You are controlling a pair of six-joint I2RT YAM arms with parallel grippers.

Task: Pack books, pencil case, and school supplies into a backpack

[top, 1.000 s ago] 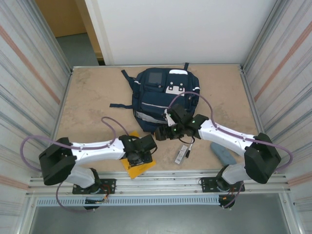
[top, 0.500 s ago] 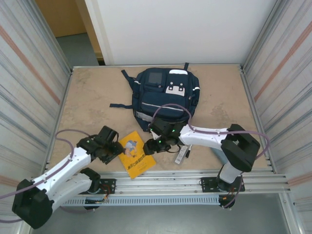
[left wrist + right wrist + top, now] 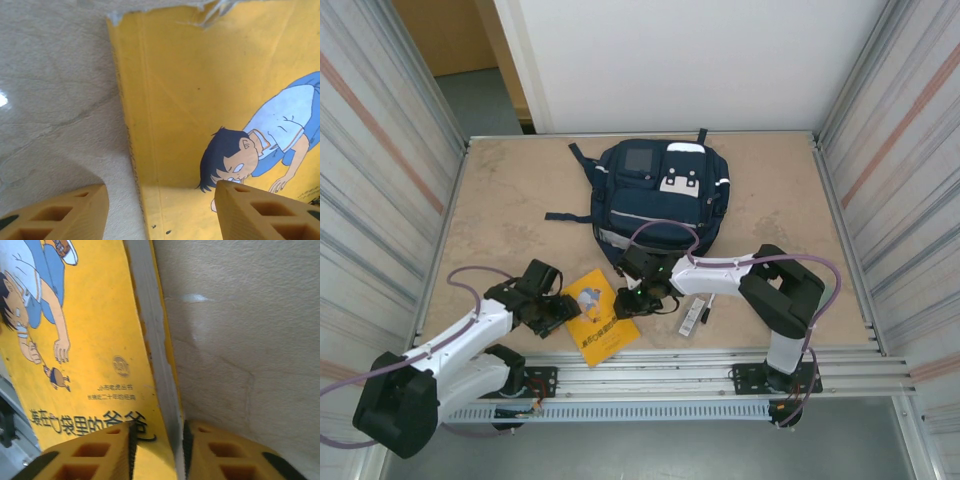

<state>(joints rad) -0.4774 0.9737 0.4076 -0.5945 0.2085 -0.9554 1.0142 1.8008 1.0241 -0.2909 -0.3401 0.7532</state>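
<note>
With the yellow book [image 3: 85, 340] on the table [image 3: 500, 220] before the backpack [image 3: 660, 195], your right gripper is partly open over its page edge; your left gripper [image 3: 160, 194] is hanging open over its spine.

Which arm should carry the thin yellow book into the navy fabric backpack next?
Left. The right gripper is partly open over the thin yellow book's page edge; the left gripper hangs open over the spine edge.
</note>
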